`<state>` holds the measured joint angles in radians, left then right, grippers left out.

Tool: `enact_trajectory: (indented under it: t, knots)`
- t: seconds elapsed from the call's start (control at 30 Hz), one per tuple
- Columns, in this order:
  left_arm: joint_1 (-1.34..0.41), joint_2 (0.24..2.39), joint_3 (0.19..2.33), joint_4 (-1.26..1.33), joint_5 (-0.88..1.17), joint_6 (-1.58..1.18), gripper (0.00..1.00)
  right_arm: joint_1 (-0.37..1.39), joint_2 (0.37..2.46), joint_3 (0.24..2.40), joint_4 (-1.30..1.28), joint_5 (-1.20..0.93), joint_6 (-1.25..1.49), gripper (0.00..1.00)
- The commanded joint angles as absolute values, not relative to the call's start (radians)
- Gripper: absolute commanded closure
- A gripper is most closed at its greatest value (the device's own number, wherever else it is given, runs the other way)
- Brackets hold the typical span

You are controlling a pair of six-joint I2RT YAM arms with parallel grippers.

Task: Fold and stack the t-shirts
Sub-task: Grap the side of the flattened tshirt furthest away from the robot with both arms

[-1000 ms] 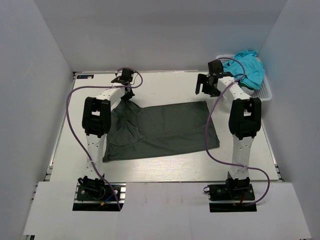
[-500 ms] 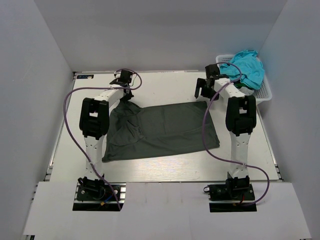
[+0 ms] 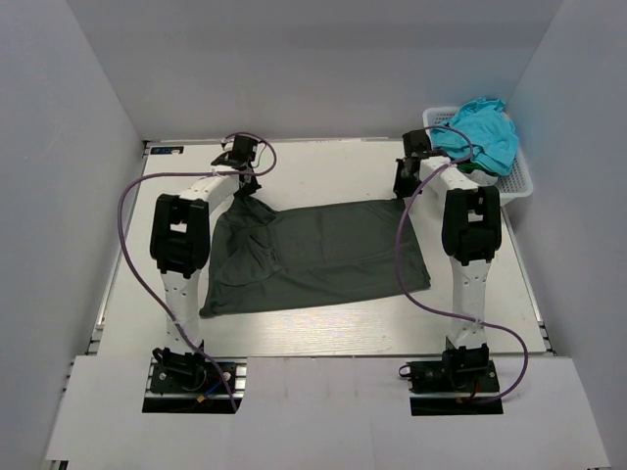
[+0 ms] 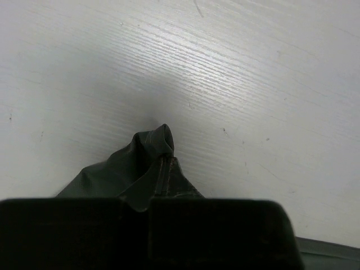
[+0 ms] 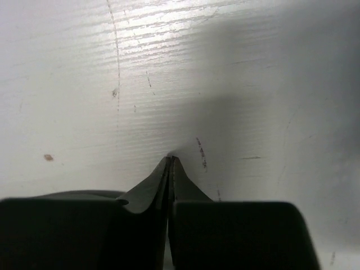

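Note:
A dark charcoal t-shirt (image 3: 323, 255) lies spread flat across the middle of the table. My left gripper (image 3: 247, 184) is shut on its far left corner, and in the left wrist view the cloth (image 4: 152, 163) bunches up out of the closed fingers (image 4: 214, 230). My right gripper (image 3: 404, 188) is shut on the far right corner; the right wrist view shows the cloth's edge beside the closed fingertips. A turquoise t-shirt (image 3: 485, 132) is heaped in the basket.
The white lattice basket (image 3: 519, 181) stands at the far right corner against the wall. Grey walls close in the table on the left, back and right. Purple cables (image 3: 407, 255) hang along both arms.
The right gripper has moved down to the shirt's far right corner and has shut on it. The left gripper still holds the far left corner.

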<state>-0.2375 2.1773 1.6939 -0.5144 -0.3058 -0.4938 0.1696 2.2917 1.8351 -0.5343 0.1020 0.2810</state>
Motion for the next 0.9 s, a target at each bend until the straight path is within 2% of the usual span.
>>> enact_trajectory:
  t: [0.0,0.3,0.53,0.87]
  knots:
    - [-0.23,2.072,1.681,-0.499,-0.293,-0.494,1.0,0.179,2.287,1.798,-0.535,0.083,0.288,1.0]
    - [-0.239,1.964,1.608,-0.499,-0.293,-0.512,1.0,0.176,2.154,1.726,-0.468,0.09,0.27,1.0]
    - [-0.249,1.864,1.514,-0.499,-0.269,-0.543,1.0,0.183,1.998,1.545,-0.376,0.045,0.241,1.0]
    - [-0.249,1.585,1.226,-0.597,-0.196,-0.69,1.0,0.184,1.801,1.327,-0.313,0.025,0.255,1.0]
